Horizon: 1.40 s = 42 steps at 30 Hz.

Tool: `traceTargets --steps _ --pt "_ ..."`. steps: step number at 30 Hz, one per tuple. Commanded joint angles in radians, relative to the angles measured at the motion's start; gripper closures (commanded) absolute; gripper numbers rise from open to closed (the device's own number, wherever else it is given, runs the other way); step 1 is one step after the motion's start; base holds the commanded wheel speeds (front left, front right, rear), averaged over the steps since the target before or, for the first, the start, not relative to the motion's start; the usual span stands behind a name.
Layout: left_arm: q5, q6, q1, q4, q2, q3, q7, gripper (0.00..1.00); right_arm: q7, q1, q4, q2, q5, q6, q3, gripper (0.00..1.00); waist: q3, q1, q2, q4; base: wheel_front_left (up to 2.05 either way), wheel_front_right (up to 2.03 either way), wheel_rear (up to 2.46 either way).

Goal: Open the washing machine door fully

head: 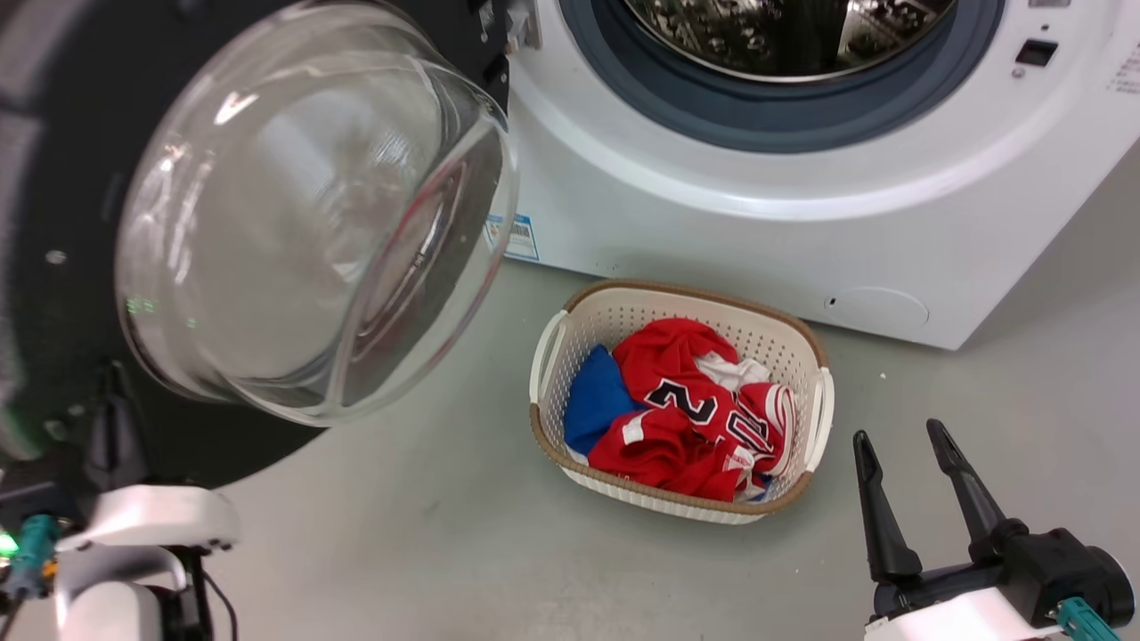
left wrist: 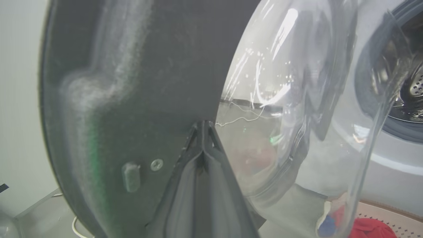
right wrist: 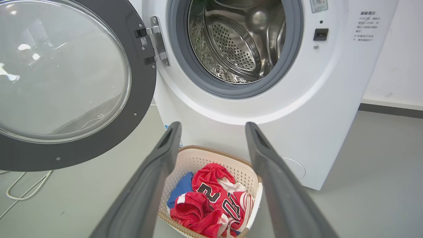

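- The laundry basket [head: 686, 296], white lattice with a brown rim, stands on the grey floor just in front of the washing machine [head: 712, 223].
- It holds a crumpled red jersey [head: 695, 409] with dark numbers, and a blue cloth [head: 595, 396] tucked against its left wall.
- The steel drum [right wrist: 238, 43] stands uncovered inside its grey gasket, its perforated wall and paddles showing.
- The washing machine door [head: 312, 214] hangs swung out on its metal hinge [right wrist: 157, 41] to the left of the drum mouth, the bulging glass bowl turned toward the robot.
- The left gripper [left wrist: 202, 127] has its two fingers pressed together, tips at the door's black inner rim right by the edge of the glass; whether they touch the rim cannot be told.
- The right gripper [head: 898, 432] hangs spread wide and holds nothing, low to the right of the basket.
- The head view cuts off the door's top and left edge and the upper drum.
- The glass bowl covers part of the blue label sticker [head: 515, 236].
- In the left wrist view, the basket's colours are a smear through the glass but clear past its edge.
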Motion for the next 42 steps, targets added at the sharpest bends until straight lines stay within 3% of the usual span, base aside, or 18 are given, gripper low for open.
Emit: traceTargets --steps 1,27,42 --pt "0.005 0.000 -0.025 0.010 0.011 0.028 0.002 1.00 -0.002 -0.018 -0.004 0.002 -0.010 0.000 -0.002 0.00 0.016 -0.0001 -0.0001 -0.004 0.00 0.00 0.00" --pt "0.038 -0.088 -0.226 0.217 0.068 0.265 0.002 1.00 -0.002 -0.077 0.000 0.002 -0.034 0.000 0.001 0.00 0.089 -0.0001 -0.0001 -0.052 0.00 0.00 0.00" --pt "0.119 -0.116 -0.165 0.192 0.043 0.257 0.002 1.00 -0.002 -0.043 0.017 0.002 0.001 0.000 -0.007 0.00 0.012 -0.0001 -0.0001 -0.070 0.00 0.00 0.00"
